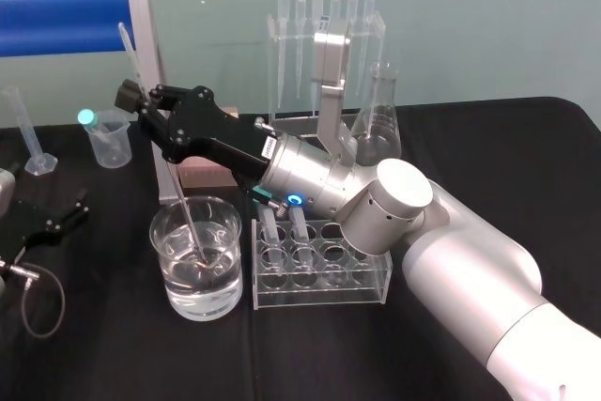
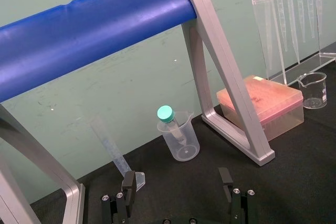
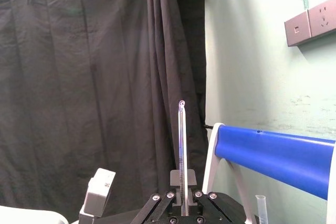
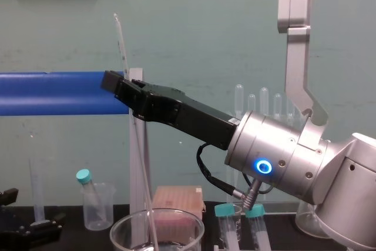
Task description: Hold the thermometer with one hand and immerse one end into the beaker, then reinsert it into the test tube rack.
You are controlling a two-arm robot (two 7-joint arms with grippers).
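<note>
Blue padded bar [image 1: 61, 21], conical flask [image 1: 383, 110], pipettes [image 1: 300, 25] (hanging upright), small plastic beaker [image 1: 110, 147]

The left end effector [image 2: 177, 179] reached out over the black-clothed desk [image 2: 294, 171], its two black fingers [image 2: 127, 190] spread wide apart with nothing between them. Ahead stood a small cloudy plastic beaker [image 2: 181, 142] holding a tilted teal-capped tube [image 2: 169, 119]. Near it stood a slim clear plastic measuring cylinder [image 2: 113, 150]. A blue padded bar [image 2: 89, 30] crossed above on a grey metal frame [image 2: 233, 77]. Beyond the frame were a pink lidded plastic box [image 2: 275, 103], a small clear glass beaker [image 2: 313, 90] and a clear acrylic pipette stand [image 2: 286, 19].
</note>
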